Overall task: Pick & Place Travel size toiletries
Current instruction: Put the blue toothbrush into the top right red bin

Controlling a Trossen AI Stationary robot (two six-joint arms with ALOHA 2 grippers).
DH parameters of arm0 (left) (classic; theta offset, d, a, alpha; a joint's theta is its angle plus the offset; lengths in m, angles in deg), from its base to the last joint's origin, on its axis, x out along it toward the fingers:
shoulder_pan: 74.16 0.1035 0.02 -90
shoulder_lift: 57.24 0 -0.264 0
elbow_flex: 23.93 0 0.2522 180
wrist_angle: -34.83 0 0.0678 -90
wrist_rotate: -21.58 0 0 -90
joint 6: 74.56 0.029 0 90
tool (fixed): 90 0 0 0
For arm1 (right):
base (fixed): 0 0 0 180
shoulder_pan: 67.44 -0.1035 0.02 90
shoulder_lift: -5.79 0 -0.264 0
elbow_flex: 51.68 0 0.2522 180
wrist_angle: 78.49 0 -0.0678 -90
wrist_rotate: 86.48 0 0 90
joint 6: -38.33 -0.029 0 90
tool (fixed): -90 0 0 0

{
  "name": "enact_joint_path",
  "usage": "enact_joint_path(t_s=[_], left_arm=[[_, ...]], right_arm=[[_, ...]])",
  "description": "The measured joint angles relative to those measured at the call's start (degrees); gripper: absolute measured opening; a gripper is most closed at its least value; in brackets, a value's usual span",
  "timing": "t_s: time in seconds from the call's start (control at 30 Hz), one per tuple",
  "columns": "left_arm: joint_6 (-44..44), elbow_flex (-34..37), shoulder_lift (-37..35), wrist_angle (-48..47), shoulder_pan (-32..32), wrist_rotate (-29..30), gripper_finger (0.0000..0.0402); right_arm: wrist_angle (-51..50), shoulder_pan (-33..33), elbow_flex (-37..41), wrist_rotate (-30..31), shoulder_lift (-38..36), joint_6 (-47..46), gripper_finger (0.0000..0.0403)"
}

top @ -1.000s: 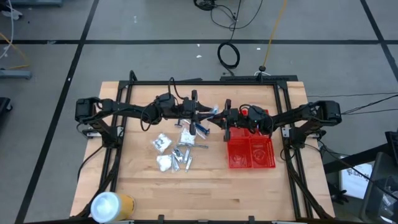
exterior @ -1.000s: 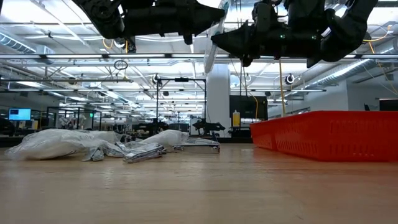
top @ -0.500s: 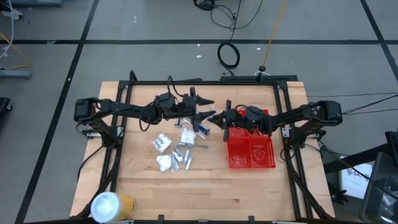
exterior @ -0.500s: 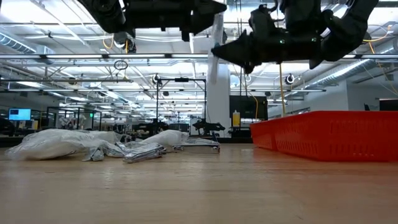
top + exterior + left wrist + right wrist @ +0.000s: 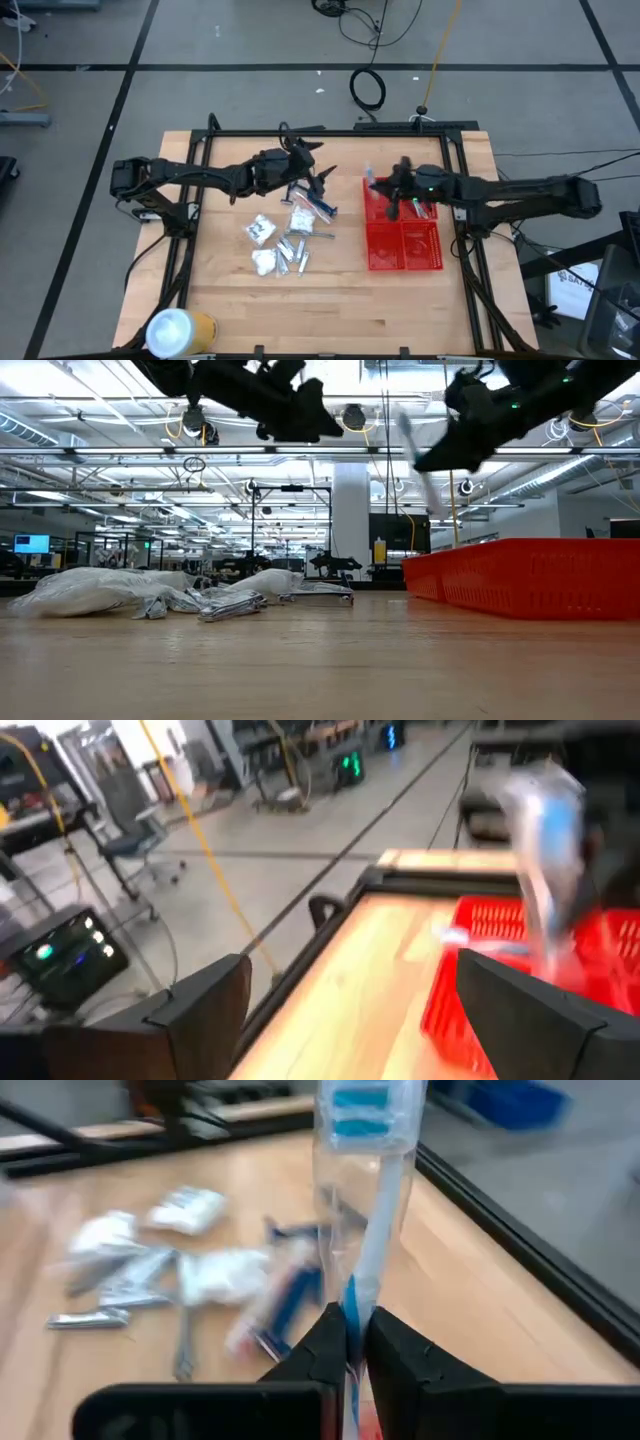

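Toothbrush (image 5: 362, 1230), slim, clear-wrapped, blue-striped

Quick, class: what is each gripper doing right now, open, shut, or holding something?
Left gripper: open, holding nothing, above the table.
Right gripper: shut on a wrapped toothbrush, over the red basket.

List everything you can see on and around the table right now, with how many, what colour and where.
toothbrush: one, white and blue in clear wrap, held above the basket
red basket: one, table's right side
blue-handled items: a few, left of the basket
white packets: several, table centre
silver tubes: several, beside the packets
white-and-yellow roll: one, near-left corner
black cable coil: one, floor beyond the table
left gripper: jaws open, above the pile
right gripper: jaws shut on the toothbrush
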Motion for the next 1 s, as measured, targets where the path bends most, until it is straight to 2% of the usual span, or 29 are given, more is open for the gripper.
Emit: enact_joint_path(t_s=[0.2,0.43,0.63,1.0], left_arm=[[-3.9,0.0,0.2,-6.5,0.5,0.3,0.0336],[-6.7,0.0,0.2,-8.1,1.3,0.2,0.0315],[-7.1,0.0,0.2,-8.1,1.6,0.2,0.0301],[-7.3,0.0,0.2,-8.1,1.6,0.2,0.0300]], right_arm=[[-19.8,0.0,0.0,5.0,-8.6,-9.7,0.0018],[-36.8,0.0,0.1,8.9,-9.9,-19.6,0.0020],[-42.2,0.0,0.1,12.0,-9.6,-24.5,0.0018],[-42.6,0.0,4.3,11.5,-9.5,-28.1,0.0019]])
